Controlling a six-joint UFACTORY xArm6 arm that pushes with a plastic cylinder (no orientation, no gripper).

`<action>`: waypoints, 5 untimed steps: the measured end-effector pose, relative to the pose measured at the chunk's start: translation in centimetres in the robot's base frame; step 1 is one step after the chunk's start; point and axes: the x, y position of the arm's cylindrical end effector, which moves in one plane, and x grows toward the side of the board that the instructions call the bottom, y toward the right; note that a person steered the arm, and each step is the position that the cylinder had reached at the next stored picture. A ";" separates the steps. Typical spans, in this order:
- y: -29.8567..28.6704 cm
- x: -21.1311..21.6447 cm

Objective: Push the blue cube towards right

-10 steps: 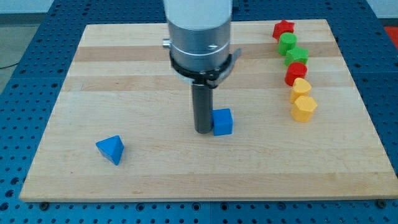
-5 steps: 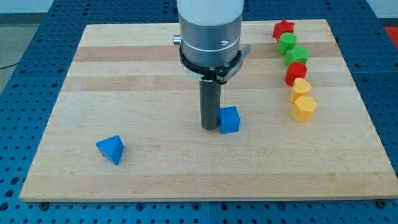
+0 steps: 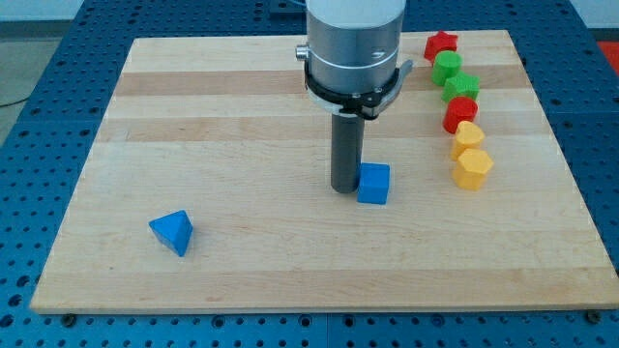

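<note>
The blue cube (image 3: 373, 183) sits near the middle of the wooden board (image 3: 242, 106), a little right of centre. My tip (image 3: 345, 188) stands right against the cube's left side, touching it. The dark rod rises from there to the grey arm body at the view's top.
A blue triangular block (image 3: 173, 231) lies at the lower left. Along the right side runs a column of blocks: a red star (image 3: 440, 44), two green blocks (image 3: 455, 75), a red block (image 3: 460, 113), and two yellow blocks (image 3: 471, 155), right of the cube.
My tip and the blue cube have moved together to the view's right, and slightly upward. The other blocks have not moved.
</note>
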 end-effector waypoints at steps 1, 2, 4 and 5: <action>1.1 0.0; 2.7 0.4; 5.1 1.1; 4.6 -0.2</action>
